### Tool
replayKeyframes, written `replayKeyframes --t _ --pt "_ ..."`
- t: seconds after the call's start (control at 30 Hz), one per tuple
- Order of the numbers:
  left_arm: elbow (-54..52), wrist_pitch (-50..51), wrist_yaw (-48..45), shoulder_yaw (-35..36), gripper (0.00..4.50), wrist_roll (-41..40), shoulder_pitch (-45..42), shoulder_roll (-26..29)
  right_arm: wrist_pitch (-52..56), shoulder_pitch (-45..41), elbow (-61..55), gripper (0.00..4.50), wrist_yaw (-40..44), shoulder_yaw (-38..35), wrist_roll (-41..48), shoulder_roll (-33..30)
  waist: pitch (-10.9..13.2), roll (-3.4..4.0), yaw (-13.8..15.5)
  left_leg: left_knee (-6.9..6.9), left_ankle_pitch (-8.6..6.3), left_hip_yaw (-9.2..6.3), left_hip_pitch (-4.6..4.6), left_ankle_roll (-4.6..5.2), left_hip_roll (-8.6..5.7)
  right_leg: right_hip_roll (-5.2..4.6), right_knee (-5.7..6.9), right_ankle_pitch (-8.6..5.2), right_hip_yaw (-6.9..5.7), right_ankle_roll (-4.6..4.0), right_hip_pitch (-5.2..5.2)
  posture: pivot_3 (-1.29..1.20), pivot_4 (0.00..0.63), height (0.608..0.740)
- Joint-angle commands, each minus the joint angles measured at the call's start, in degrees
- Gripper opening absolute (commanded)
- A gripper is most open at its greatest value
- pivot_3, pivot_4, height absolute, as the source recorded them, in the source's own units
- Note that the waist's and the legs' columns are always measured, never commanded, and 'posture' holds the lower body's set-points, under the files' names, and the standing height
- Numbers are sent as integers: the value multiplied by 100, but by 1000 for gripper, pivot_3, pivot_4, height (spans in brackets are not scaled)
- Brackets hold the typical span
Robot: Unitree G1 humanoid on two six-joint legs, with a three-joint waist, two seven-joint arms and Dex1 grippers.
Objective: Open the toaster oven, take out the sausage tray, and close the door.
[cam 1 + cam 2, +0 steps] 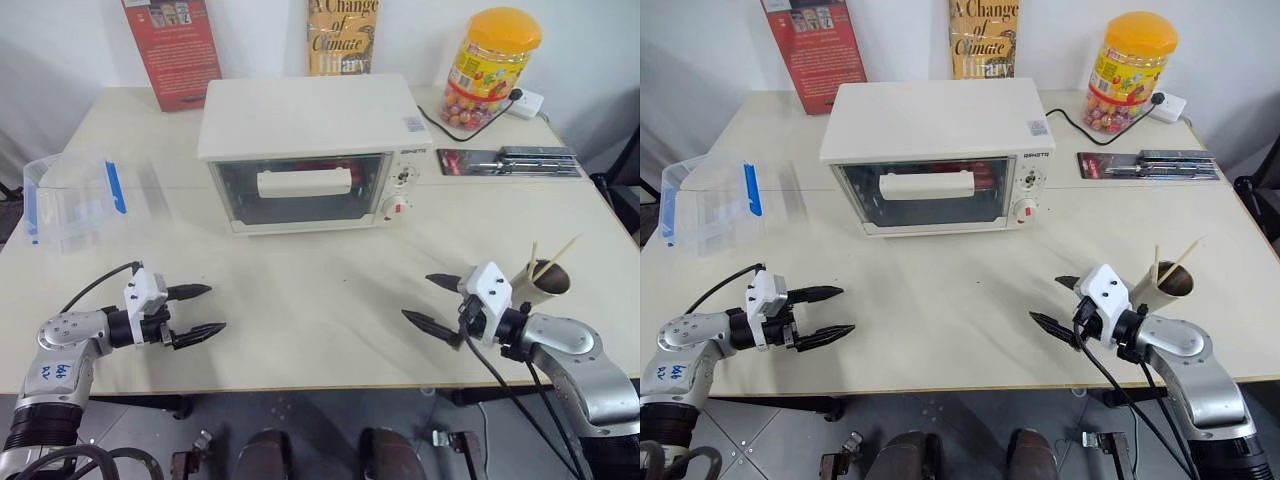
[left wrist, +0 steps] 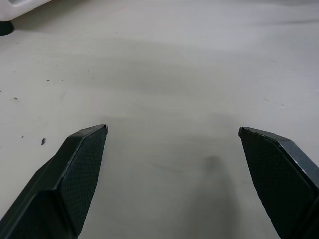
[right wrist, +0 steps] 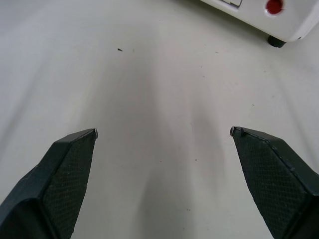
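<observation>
Count: we see one toaster oven (image 1: pixel 312 150), one clear plastic box with blue clips (image 1: pixel 70 198), one yellow-lidded candy jar (image 1: pixel 489 68), two books standing against the wall, one red (image 1: pixel 172 45) and one yellow (image 1: pixel 342 36), and one paper cup (image 1: pixel 543 283) with two wooden sticks.
Toaster oven: it sits upper centre of the frame on the table (image 1: pixel 320 290), its door (image 1: pixel 298 188) shut, the white bar handle (image 1: pixel 305 183) across the glass.
Sausage tray: we make out only a red glow behind the glass (image 1: pixel 980 173) in the right eye view; the tray itself we cannot tell.
Left gripper (image 1: pixel 198 311): lower left, fingers spread wide, holding nothing, above bare table.
Right gripper (image 1: pixel 432 301): lower right, fingers likewise spread and empty, near the cup.
Wrist views: the right wrist view catches the oven's red knob (image 3: pixel 273 6) and one black foot; the left wrist view catches a corner of the oven's base (image 2: pixel 20 5).
Surface: a cream table with small dark specks.
Room: white wall behind; a white plug (image 1: pixel 526 102) and black cable beside the jar.
</observation>
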Motion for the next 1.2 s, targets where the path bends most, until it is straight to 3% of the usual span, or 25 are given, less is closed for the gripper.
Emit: replayKeyframes --t 0.03,0.2,0.37,0.77,1.0,1.2 --pt "-20 -90 57 182 4489 -28 43 70 75 -154 -310 4500 42 -59 141 -79 0 0 0 0 0 0 0 0 0 0 0 0 0 0 0 0 150 740" --pt "-259 366 555 338 4489 -225 -74 -40 437 -514 -510 4500 21 66 273 -20 0 -1 -1 2 -1 -1 0 0 1 0 2 0 0 0 0 0 150 740" --pt "-420 616 660 493 4489 -421 -215 -41 1016 -1497 -347 4500 -74 471 281 106 1 -1 -14 10 -2 -2 -2 0 4 1 6 0 0 0 -1 0 150 740" --pt "-352 903 438 953 4489 -968 -488 -12 85 -4150 1840 4500 525 1171 -103 961 2 -3 -79 15 -9 6 -8 -2 6 2 14 1 -5 2 -14 0 150 740" --pt "-527 1152 663 1284 4489 -1274 -611 -63 -359 -4882 2429 4500 1154 1416 -81 1406 4 -6 -174 14 -11 4 -12 -4 8 2 24 1 -12 2 -24 0 150 740" --pt "-628 1534 743 1585 4489 -1410 -534 239 160 -4602 1619 4500 1840 1565 248 1257 4 -7 -256 7 -13 9 -12 -8 12 2 31 1 -15 2 -36 0 150 740"
